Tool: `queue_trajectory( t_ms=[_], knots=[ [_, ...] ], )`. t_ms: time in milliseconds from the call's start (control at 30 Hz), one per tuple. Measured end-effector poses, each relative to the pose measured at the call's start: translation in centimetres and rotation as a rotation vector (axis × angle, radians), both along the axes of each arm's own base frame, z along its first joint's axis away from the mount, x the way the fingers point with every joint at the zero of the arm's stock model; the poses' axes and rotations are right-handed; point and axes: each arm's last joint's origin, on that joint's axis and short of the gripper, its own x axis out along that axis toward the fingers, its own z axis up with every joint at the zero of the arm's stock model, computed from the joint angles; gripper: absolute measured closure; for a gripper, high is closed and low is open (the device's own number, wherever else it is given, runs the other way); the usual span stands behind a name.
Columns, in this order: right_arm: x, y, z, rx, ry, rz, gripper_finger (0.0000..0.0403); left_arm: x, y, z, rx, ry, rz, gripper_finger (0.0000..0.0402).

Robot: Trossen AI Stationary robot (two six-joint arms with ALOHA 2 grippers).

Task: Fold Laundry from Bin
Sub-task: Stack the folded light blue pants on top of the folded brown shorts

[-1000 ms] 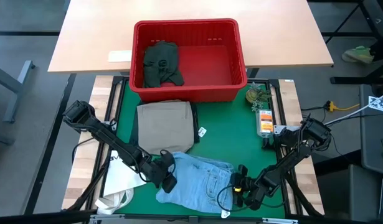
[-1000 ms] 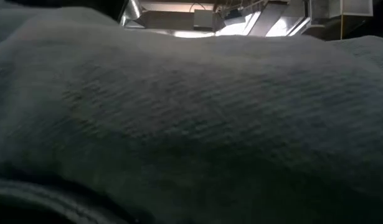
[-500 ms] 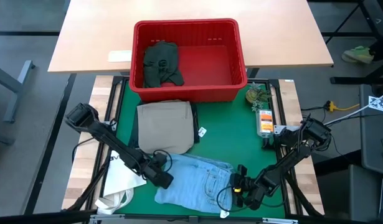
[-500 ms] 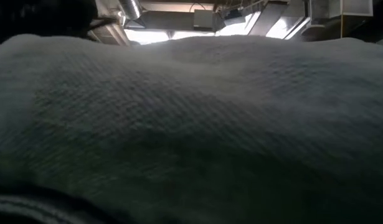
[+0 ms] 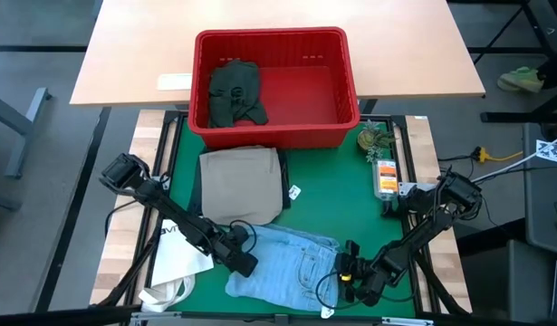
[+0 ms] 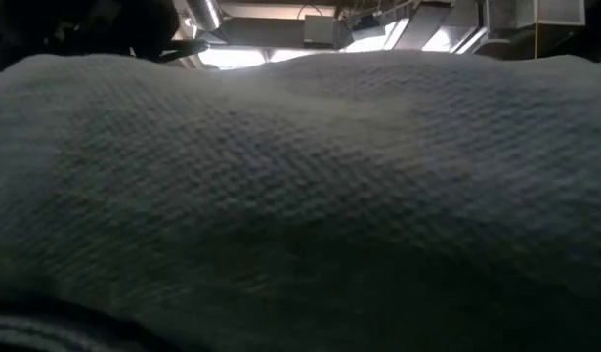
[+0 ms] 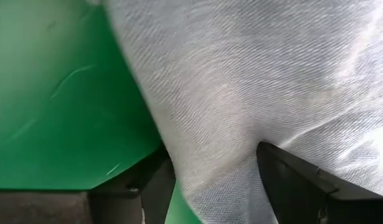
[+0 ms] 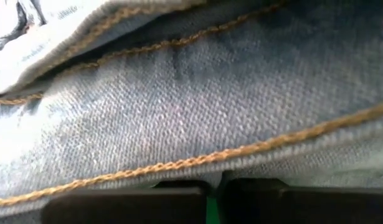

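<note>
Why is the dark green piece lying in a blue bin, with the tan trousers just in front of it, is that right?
Not quite. The bin is red, not blue, as the high view shows. The dark green piece does lie in it, and the tan trousers sit just in front.

I'm seeing the red slotted bin [image 5: 349,81] sitting at the far edge of the green mat, a dark green piece [image 5: 235,92] crumpled in its left part; just in front of the bin folded khaki trousers [image 5: 240,184] are lying flat, with light blue jeans [image 5: 292,264] lying rumpled nearer still
</note>
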Motion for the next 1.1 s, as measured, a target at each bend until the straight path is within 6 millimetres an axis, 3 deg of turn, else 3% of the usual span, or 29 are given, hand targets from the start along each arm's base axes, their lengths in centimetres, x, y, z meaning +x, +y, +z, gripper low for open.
queue_trajectory(
  t_ms=[267,567,733,867,1100],
  knots=[
    [0.0,0.0,0.0,-0.013,-0.010,-0.001,0.0398,0.4,-0.1,0.1,-0.001,-0.055,0.001,0.0237],
    [0.4,0.3,0.3,-0.011,-0.072,0.011,0.0398,1.3,-0.5,0.7,0.013,-0.186,-0.073,0.0371],
    [1.1,0.5,0.9,-0.006,-0.155,0.022,0.0397,1.5,-0.8,1.2,-0.037,-0.225,-0.112,0.0372],
    [1.7,0.6,1.7,0.001,-0.226,0.051,0.0399,1.4,-0.8,2.8,-0.065,-0.280,-0.142,0.0372],
    [2.9,-0.7,5.2,-0.067,-0.333,0.111,0.0398,0.8,-0.4,6.3,-0.074,-0.390,-0.169,0.0372]
  ],
)
